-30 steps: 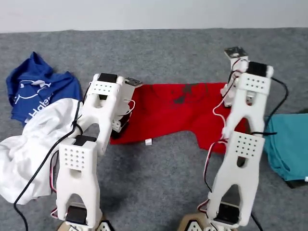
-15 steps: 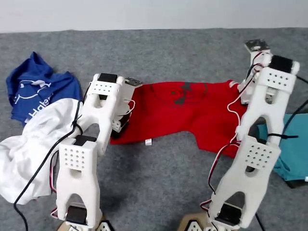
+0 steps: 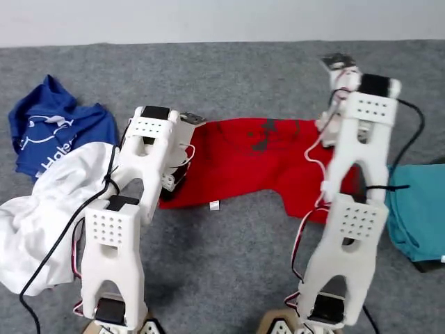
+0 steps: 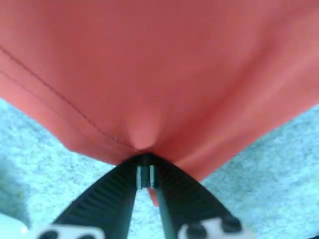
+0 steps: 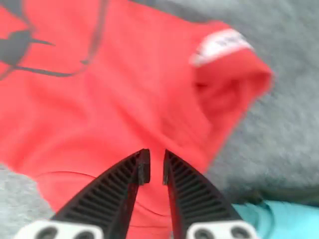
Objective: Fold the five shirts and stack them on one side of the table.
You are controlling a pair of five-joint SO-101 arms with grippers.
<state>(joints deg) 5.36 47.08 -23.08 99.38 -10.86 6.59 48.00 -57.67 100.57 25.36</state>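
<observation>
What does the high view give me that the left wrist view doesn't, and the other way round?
High view adds the blue shirt, white shirt and teal shirt, lying off to the sides. Left wrist view adds the grip: the left hand pinched shut on the edge of the red shirt. Both share the red shirt and the grey table.

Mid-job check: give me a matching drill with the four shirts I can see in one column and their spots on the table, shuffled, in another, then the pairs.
1 red shirt
2 blue shirt
3 white shirt
4 teal shirt

A at the right edge
B far left corner
C centre, spread out
D crumpled beside the left arm

Pairs: 1-C, 2-B, 3-D, 4-A
</observation>
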